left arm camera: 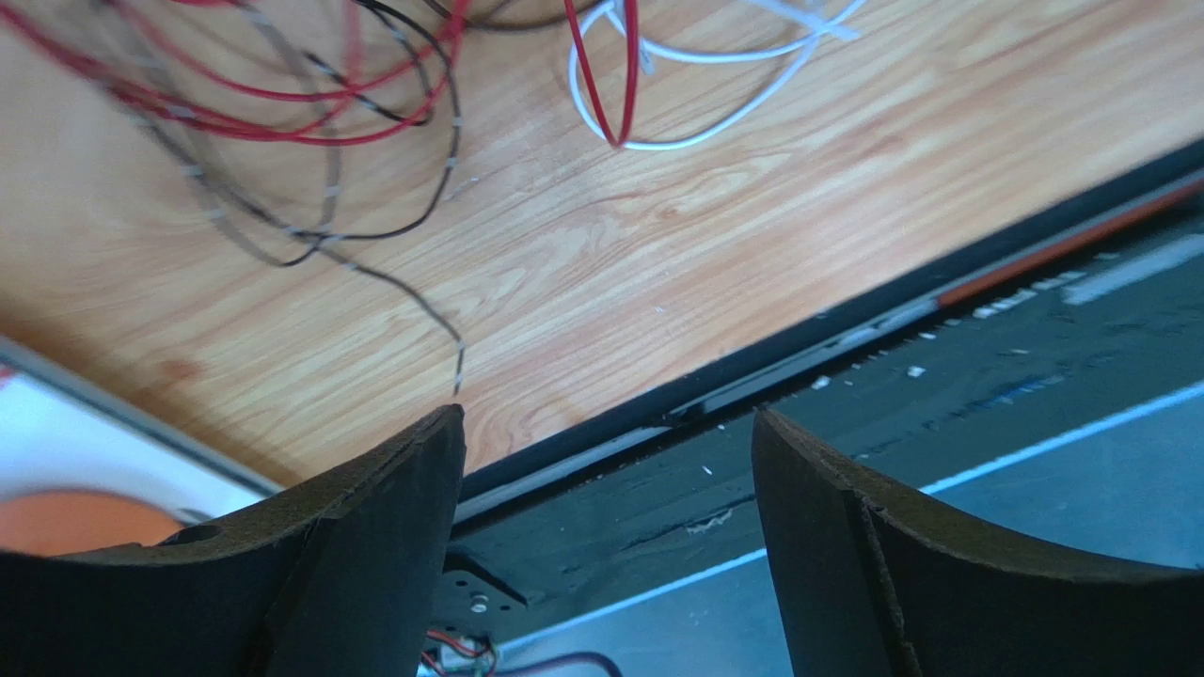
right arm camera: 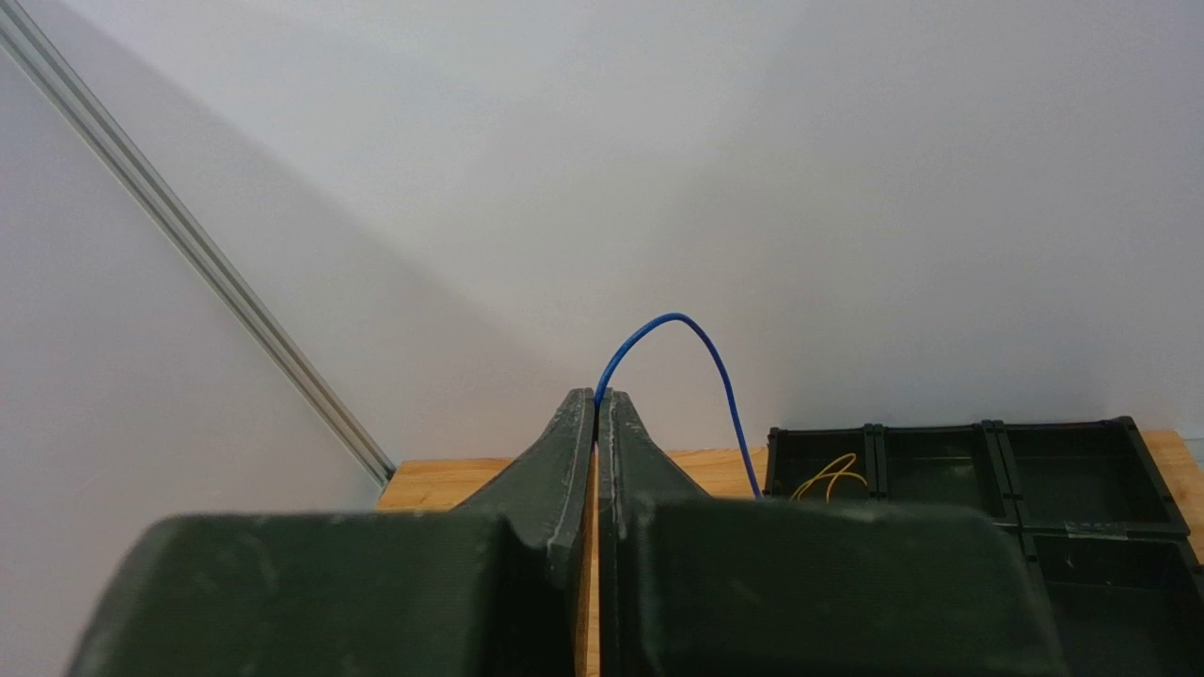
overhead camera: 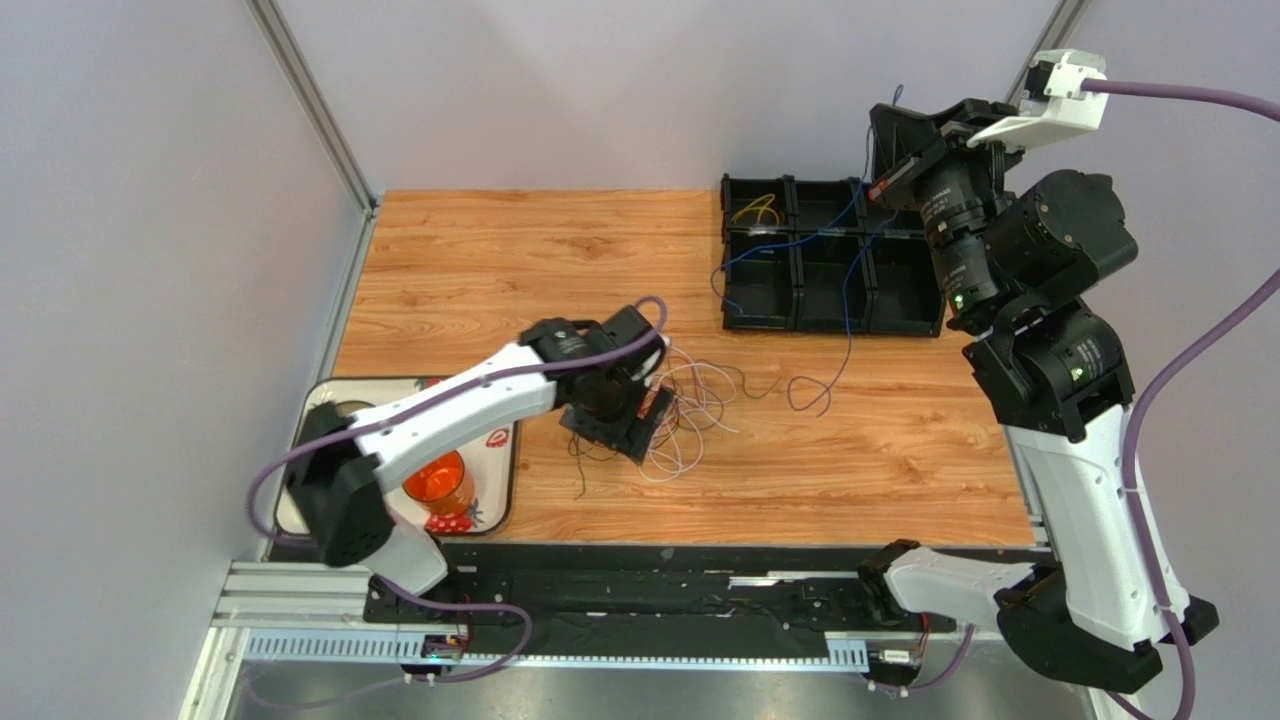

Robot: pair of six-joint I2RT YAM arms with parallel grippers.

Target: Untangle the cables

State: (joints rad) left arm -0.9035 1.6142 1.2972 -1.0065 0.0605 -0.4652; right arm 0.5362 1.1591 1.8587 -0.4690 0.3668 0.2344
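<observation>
The cables (overhead camera: 694,411) lie in a loose tangle of thin white, red and dark loops at the table's middle. My left gripper (overhead camera: 628,435) hovers at the tangle's left edge, open with nothing between its fingers. In the left wrist view, red cables (left arm camera: 269,99), a white loop (left arm camera: 707,134) and a dark brown cable (left arm camera: 382,226) lie beyond the open left gripper (left arm camera: 608,423). My right gripper (overhead camera: 878,188) is raised over the black tray (overhead camera: 887,326), shut on a blue cable (overhead camera: 849,323). That blue cable (right arm camera: 679,323) arches out of the shut right gripper (right arm camera: 597,399).
The black tray (right arm camera: 989,430) has several compartments; one holds a yellow cable (right arm camera: 827,481). A white tray (overhead camera: 323,408) with an orange object (overhead camera: 440,483) sits at the table's left. A black rail (overhead camera: 676,578) runs along the near edge. A metal post (overhead camera: 316,105) stands back left.
</observation>
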